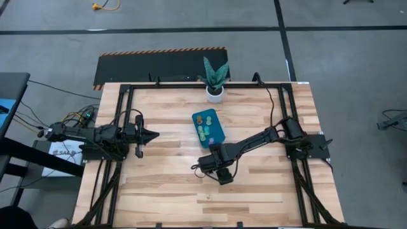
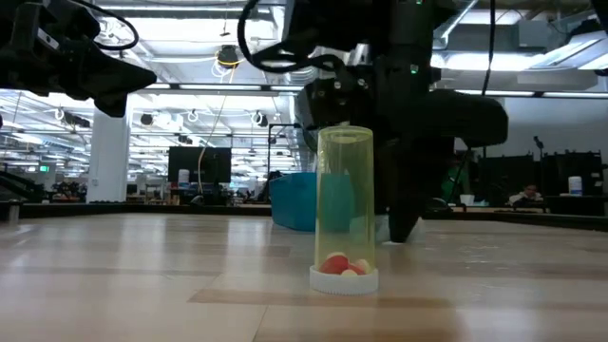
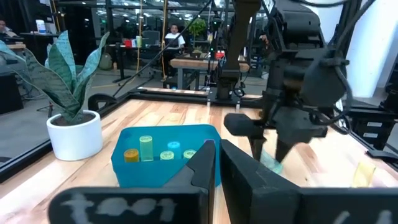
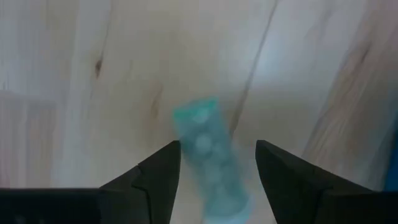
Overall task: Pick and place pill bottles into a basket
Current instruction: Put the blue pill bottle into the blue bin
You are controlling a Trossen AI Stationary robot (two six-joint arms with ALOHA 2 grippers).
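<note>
Teal plastic marked the basket point(image 1: 208, 125) near the middle of the desk point(image 1: 165, 184), and it already held several pill bottles point(image 1: 204, 126) — an orange one, a yellow one and greenish or teal ones showed in the left wrist view, though the exact count could not be told. That much of the task looked done. At least two bottles remained outside: a teal bottle point(image 4: 208, 157) lay on the wood between the spread fingers of the right claw point(image 4: 217, 163), which hung just over it beside the basket's near end, not yet closed on it; and a pale yellowish bottle point(image 2: 345, 210) stood cap-down near the desk's front edge, well apart from the basket, with reddish pills visible at its bottom. Judging by this, the job was well past halfway, with the teal bottle being the one in hand and the pale one still to fetch. A white plant pot point(image 1: 215, 94) with a spiky plant stood just beyond the basket's far end and played no part. Off at the desk's left side, the left claw point(image 1: 154, 134) waited with its fingers pressed together — holding nothing.
</note>
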